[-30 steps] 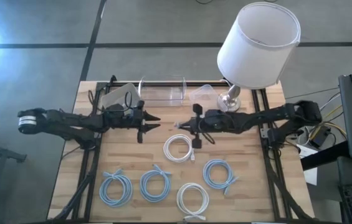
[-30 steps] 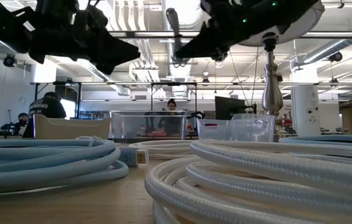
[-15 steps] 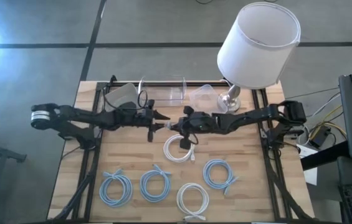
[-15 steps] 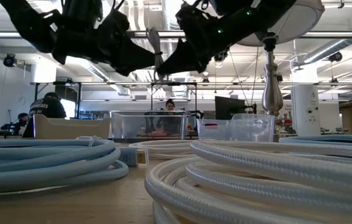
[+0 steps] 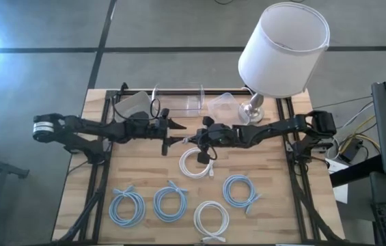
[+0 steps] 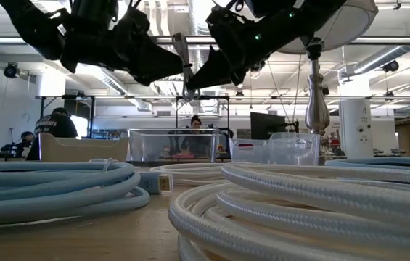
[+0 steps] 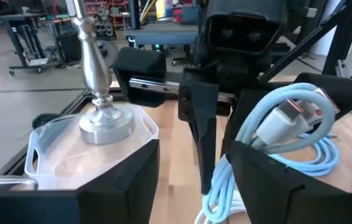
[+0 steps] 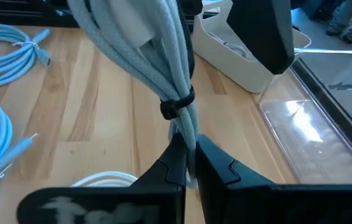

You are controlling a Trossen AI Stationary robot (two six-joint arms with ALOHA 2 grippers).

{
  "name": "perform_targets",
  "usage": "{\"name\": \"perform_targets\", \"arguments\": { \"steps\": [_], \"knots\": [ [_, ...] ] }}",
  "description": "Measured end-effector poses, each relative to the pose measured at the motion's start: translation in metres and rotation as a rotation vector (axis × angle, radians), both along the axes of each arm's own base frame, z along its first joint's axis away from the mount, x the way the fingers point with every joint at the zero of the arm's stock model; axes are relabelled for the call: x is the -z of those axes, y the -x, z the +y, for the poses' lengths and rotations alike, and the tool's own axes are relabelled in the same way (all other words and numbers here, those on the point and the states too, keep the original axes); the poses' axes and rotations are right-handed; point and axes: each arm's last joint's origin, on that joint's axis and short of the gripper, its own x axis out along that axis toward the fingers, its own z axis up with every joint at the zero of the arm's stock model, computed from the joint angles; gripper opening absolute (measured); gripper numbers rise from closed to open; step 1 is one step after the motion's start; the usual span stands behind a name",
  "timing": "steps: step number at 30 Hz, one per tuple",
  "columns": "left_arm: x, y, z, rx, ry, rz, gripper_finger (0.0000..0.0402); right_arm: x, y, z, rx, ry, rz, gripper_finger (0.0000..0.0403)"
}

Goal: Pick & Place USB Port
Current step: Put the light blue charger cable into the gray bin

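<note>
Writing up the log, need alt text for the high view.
Over a wooden table, the left gripper and right gripper meet around a light blue cable. Five coiled cables lie below them; clear bins and a white-shaded lamp stand behind.

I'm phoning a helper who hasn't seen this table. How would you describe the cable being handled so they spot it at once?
Start at the white-shaded lamp at the table's far right corner. Toward the table's middle from its base, the left gripper and right gripper meet in the air. The light blue cable bundle between them is the only cable off the wood.
</note>
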Motion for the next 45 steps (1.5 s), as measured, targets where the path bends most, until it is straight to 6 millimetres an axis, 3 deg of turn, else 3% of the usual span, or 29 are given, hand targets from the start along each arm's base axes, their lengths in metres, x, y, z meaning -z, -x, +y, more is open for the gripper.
{"name": "perform_targets", "arguments": {
  "steps": [6,24,29,37,45],
  "knots": [
    [0.009,0.002,-0.001,0.003,0.004,0.068,0.0205,-0.011,0.005,0.002,0.006,0.002,-0.040,0.0013],
    [-0.016,-0.007,-0.008,0.068,-0.051,-0.058,0.0201,-0.007,0.005,-0.001,0.011,0.000,-0.024,0.0013],
    [-0.016,-0.007,-0.008,0.072,-0.058,-0.057,0.0153,-0.008,0.005,-0.001,0.009,0.004,-0.036,0.0020],
    [-0.015,-0.007,-0.008,0.063,-0.051,-0.054,0.0031,-0.008,0.005,-0.001,-0.011,0.034,-0.028,0.0078],
    [-0.007,-0.006,-0.007,0.019,-0.025,0.029,0.0032,-0.004,0.007,0.000,-0.011,0.031,0.024,0.0119]
  ]
}}
